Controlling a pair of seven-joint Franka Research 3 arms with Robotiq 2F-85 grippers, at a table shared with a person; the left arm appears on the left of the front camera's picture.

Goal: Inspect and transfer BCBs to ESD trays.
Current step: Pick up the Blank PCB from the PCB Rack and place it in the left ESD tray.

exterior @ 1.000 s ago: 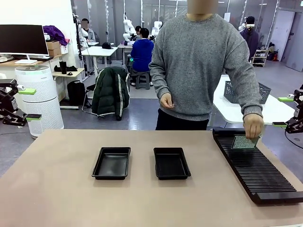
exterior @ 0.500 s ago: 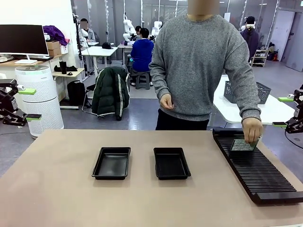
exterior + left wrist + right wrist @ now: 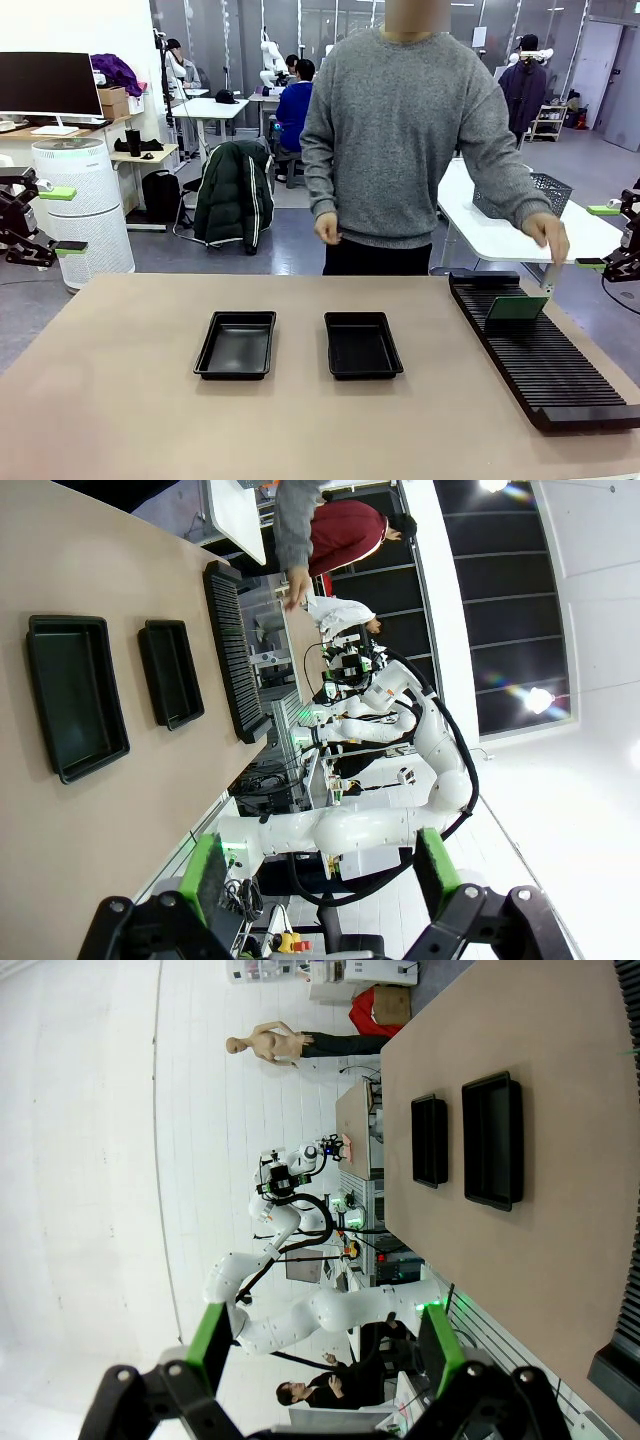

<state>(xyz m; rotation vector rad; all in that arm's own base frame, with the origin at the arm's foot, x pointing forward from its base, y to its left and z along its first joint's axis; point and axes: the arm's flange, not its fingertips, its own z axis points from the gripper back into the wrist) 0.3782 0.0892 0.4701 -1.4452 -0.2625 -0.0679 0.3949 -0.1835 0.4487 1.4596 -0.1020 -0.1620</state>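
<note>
A single BCB (image 3: 517,307) stands on edge in a slot near the far end of the slotted rack (image 3: 550,375), leaning back a little with its green face toward the camera. Nothing touches it. The person's hand (image 3: 548,235) hangs in the air at about 1 o'clock from the board, fingers pointing down and clear of it. Their other hand (image 3: 327,228) is at their side.

The rack lies along the 3 o'clock side of the table (image 3: 320,430), running from near to far. At about 9 o'clock from the board, near the table's middle, the right ESD tray (image 3: 362,346) sits flat. The left ESD tray (image 3: 236,346) lies just beside it, farther toward 9 o'clock, with a gap of bare tabletop between them. Each shows its glossy black floor.

The left gripper (image 3: 62,220) hovers off the table's 9 o'clock edge, well apart from the trays. Its jaws are spread wide and hold nothing. Its wrist view shows the green pads (image 3: 205,875) set apart, with both trays and the rack on the tabletop far beyond them. The right gripper (image 3: 597,237) hangs off the 3 o'clock edge, near the rack's far end, at about 2 o'clock from the board. Its jaws are likewise wide apart and hold nothing.
</note>
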